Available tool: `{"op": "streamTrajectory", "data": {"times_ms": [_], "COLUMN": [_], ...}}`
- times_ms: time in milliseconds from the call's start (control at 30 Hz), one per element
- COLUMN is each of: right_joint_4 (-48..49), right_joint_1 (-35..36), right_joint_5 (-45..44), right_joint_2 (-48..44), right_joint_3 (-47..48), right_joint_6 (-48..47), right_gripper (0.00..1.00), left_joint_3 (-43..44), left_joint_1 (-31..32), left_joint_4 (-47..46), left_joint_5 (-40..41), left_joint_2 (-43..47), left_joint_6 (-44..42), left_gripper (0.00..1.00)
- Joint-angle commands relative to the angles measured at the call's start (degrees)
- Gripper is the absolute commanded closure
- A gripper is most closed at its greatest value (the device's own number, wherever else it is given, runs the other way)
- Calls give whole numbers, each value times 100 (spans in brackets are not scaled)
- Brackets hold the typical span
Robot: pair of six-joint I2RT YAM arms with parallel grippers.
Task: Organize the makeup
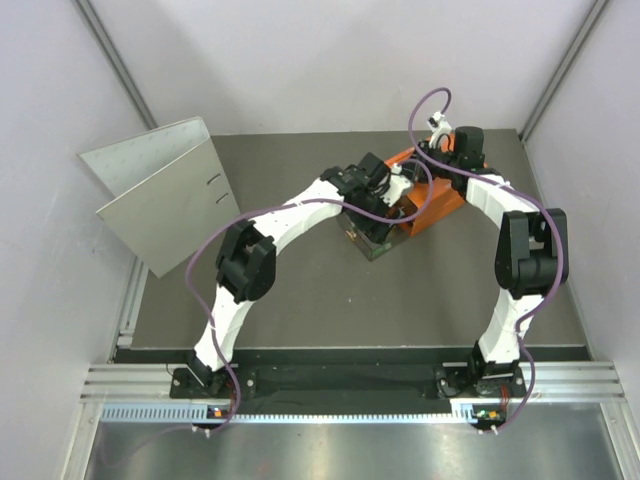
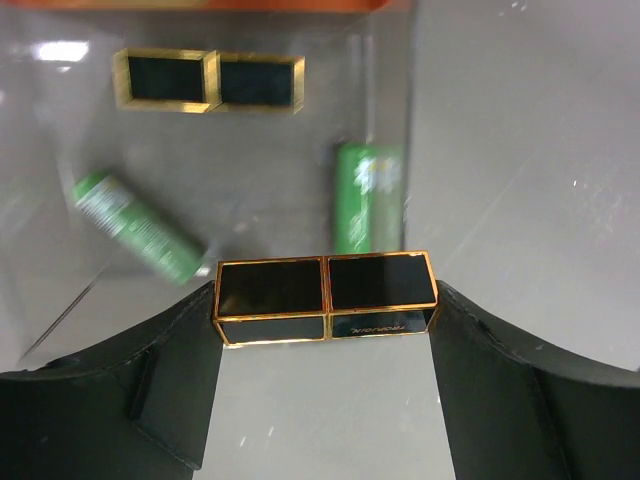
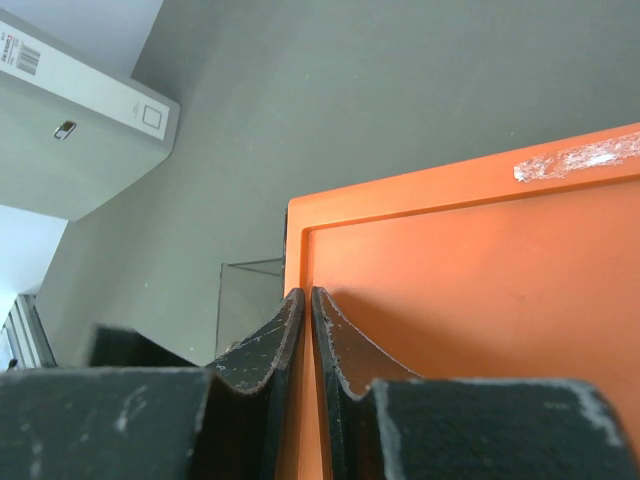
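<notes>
Gripping the black-and-gold palette point(image 2: 300, 290) by its two short ends, the left gripper point(image 2: 325, 310) holds it level above the clear drawer point(image 2: 280, 170), which stands pulled out in front of the orange box point(image 1: 435, 200). Two green sticks point(image 2: 135, 225) point(image 2: 368, 195) lie on the drawer floor well apart, the left one slanted, the right one pointing away from the camera close to the drawer's right wall. Right gripper point(image 3: 308, 335) at the box's far side, jaws pinched almost together on the edge of an orange panel; grey binder point(image 1: 160, 190) stands open at far left.
</notes>
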State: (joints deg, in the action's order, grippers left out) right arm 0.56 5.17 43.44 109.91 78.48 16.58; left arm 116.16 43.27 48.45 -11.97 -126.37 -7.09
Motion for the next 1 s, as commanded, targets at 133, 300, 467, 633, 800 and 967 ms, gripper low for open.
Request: {"op": "streamTrajectory", "data": {"times_ms": [133,300,467,633,800,967], "right_joint_4": [-2165,-2165,-2165,-2165,-2165,-2165], "right_joint_1": [63,63,63,72,72,63], "right_joint_5": [-846,-855,-846,-837,-846,-855], "right_joint_2": [892,883,883,875,857,848], "right_joint_3": [-737,-755,-746,-755,-755,-755], "right_joint_6": [-480,-489,-489,-480,-489,-489], "right_gripper": [90,90,89,90,90,90], "left_joint_3": [241,162,-58,-58,-268,-1243], "left_joint_1": [244,261,261,252,244,217], "left_joint_4": [-599,-661,-924,-942,-1004,-1485], "left_joint_5": [405,686,1143,1539,1820,2084], "left_joint_2": [-239,-196,6,68,498,1462], "left_joint_6": [-38,-91,-143,-222,-258,-179], "left_gripper": [55,40,1,1,1,1]}}
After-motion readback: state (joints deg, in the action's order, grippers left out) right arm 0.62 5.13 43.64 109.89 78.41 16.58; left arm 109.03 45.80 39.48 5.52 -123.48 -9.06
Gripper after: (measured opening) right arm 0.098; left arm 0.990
